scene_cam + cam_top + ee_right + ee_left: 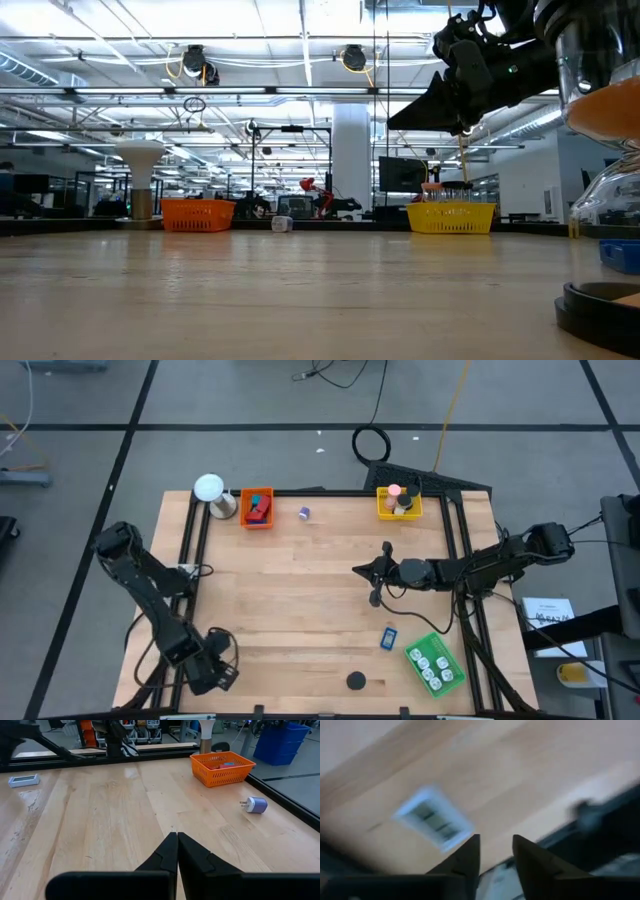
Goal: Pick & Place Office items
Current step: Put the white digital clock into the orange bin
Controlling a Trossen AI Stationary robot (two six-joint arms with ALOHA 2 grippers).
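Now left hand [215, 672] slightly parted over table [320, 600], empty, right hand [362, 570] closed, empty.

1. A purple and white plug-in charger lies on its side on the tabletop [300, 590], just beside the orange tray [257, 520].
2. A blue rectangle [388, 639] lies flat, far from the orange tray.
3. A black disc [356, 681] lies flat, farther still.
4. Red and blue pieces [258, 507] sit inside the orange tray.
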